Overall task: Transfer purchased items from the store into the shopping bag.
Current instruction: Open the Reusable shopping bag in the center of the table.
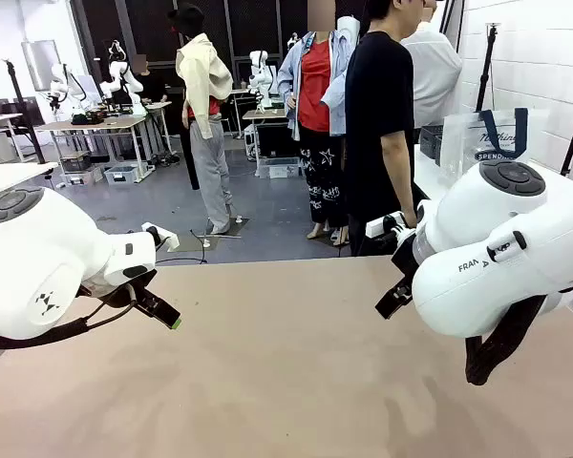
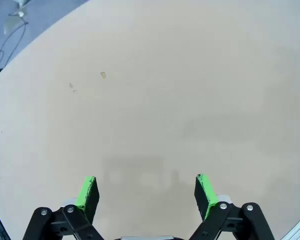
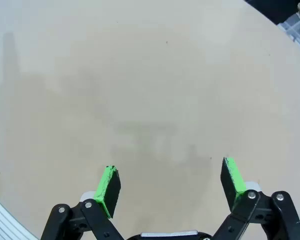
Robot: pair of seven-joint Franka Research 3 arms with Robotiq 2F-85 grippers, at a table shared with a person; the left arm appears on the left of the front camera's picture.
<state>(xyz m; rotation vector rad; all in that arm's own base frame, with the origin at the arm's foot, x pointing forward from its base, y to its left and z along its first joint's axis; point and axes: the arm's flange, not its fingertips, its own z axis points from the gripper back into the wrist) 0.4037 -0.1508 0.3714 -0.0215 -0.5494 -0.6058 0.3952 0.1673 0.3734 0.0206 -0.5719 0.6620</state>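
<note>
Front: fixed at near side, facing across table [image 1: 286, 382] toward person [image 1: 380, 124]. Wrists: close overhead, looking down on same table.

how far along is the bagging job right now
Done: nothing visibly; the shopping bag stands at the far right beyond the right arm, contents unclear. In hand: nothing; the left tool and right tool hang open above the table. Left: seemingly every item transfer.
</note>
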